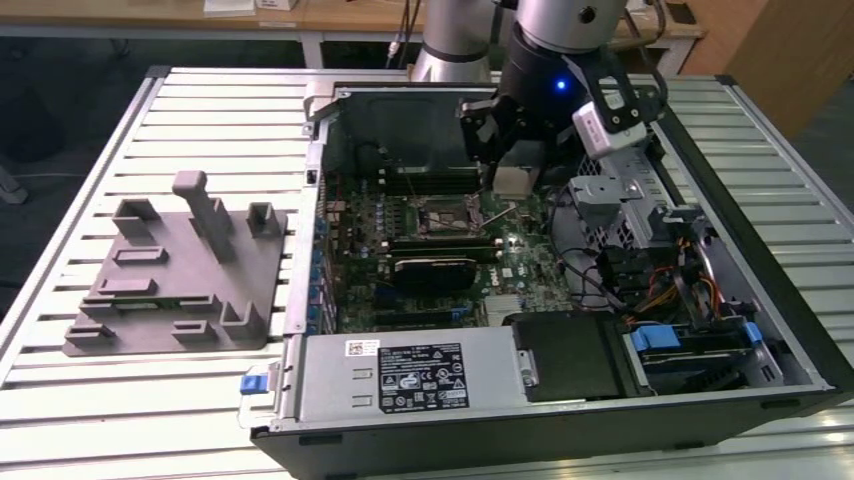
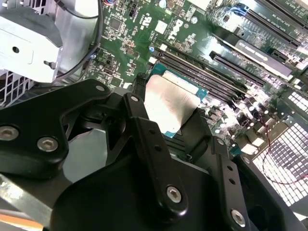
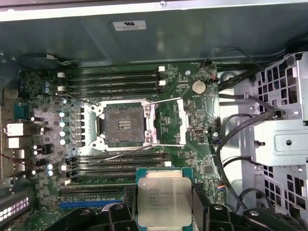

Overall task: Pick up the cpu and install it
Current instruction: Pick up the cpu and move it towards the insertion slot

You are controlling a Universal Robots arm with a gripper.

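Robotics lab or workshop: industrial robot arm (image 1: 574,30) over slatted aluminium bench (image 1: 134,420); opened desktop computer case (image 1: 400,125) lying flat, motherboard (image 1: 527,265) exposed; grey moulded parts holder (image 1: 174,270); wooden desks (image 1: 334,12) along far side.

Arm (image 1: 561,45) angled downward, end effector (image 2: 169,111) clamped on cpu (image 3: 162,197)

An open computer case (image 1: 534,440) is lying on the slatted table (image 1: 107,410), toward its edge at the exterior view's right. A grey holder (image 1: 174,300) is standing just beside it, toward the opposite edge. A green motherboard (image 1: 527,265) and a power supply box (image 1: 400,375) are sitting inside the case.
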